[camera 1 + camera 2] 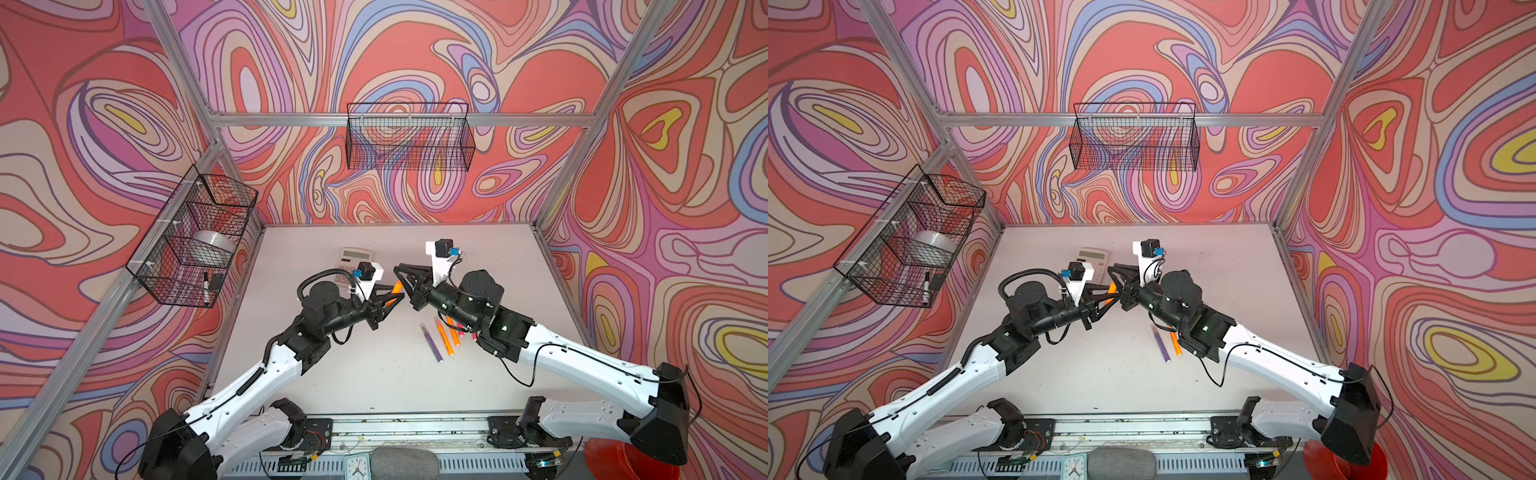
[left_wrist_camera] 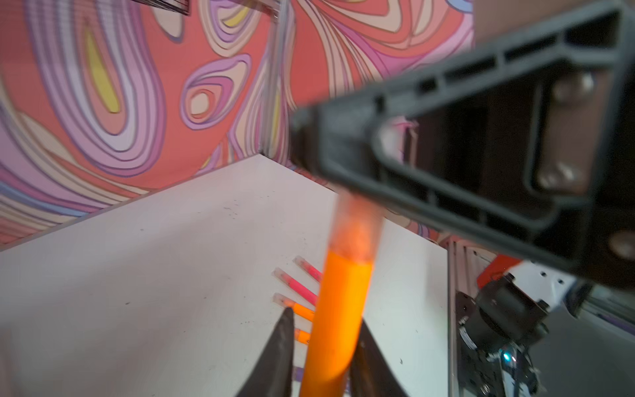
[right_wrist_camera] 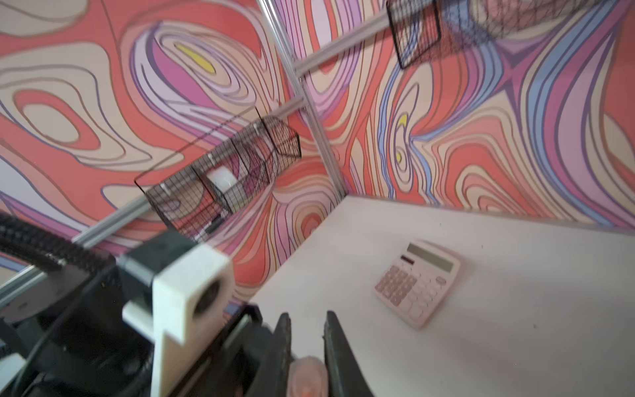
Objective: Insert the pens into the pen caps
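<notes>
The two black plastic grippers meet tip to tip above the middle of the flat, matte white table (image 1: pixel 332 374). The left gripper (image 2: pixel 326 323) has its wedge-shaped fingers (image 2: pixel 283 343) partly apart around a slim, smooth orange cylindrical pen (image 2: pixel 338 309). One finger shows a narrow gap to the barrel and the second lies just beside it (whether it touches, I cannot tell). On the far end of this pen sits a stubby, pale translucent pen cap (image 2: pixel 355 227), and the orange colour shows through it. The right gripper (image 3: pixel 307 314) is closed on this cap, which appears as a soft pinkish round shape between its fingers.

At about 4 o'clock from the held pen, other slim pens lie side by side on the table: a purple pen (image 1: pixel 432 343), two orange pens (image 1: pixel 444 340) and two pink-red pens (image 2: pixel 299 287), partly hidden under the right arm in both top views. In the left wrist view the pink-red ones wear clear caps. A pale pink rectangular plastic calculator (image 1: pixel 353 254) lies at about 10 o'clock.
</notes>
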Controlling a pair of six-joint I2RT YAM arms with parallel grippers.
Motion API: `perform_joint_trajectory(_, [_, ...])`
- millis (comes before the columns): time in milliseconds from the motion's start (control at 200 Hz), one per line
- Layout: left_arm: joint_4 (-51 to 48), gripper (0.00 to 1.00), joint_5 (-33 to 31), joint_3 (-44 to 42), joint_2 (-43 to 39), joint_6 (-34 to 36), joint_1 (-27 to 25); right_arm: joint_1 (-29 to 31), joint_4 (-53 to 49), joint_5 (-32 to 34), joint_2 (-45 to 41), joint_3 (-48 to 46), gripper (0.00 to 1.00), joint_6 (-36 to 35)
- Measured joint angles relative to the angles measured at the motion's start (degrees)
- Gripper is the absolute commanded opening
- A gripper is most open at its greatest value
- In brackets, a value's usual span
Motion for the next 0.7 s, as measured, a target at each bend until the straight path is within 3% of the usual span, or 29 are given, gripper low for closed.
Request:
perform_joint_trajectory(200, [6.47, 0.84, -5.14, -14.49, -9.60, -5.77, 1.86, -0.31, -14.12, 3.26, 6.64, 5.05, 0.00, -0.59])
perform_joint_trajectory(376, [0.50, 0.85, -10.27, -26.03, -20.81, -10.95, 1.86, -5.99, -21.53, 3.30, 9.88, 7.58, 0.00, -1.84])
perform_joint_trajectory(546, [-15.43, 0.89, -19.80, -24.33, -31.91, -14.10, 1.86, -11.08, -27.28, -0.33, 16.20, 10.75, 0.00, -3.69])
perform_joint_trajectory(701, [-27.28, 0.97, -30.69, -18.18, -34.82, -16.35, 1.86, -11.26, -31.32, -4.96, 23.10, 10.62, 0.00, -5.18])
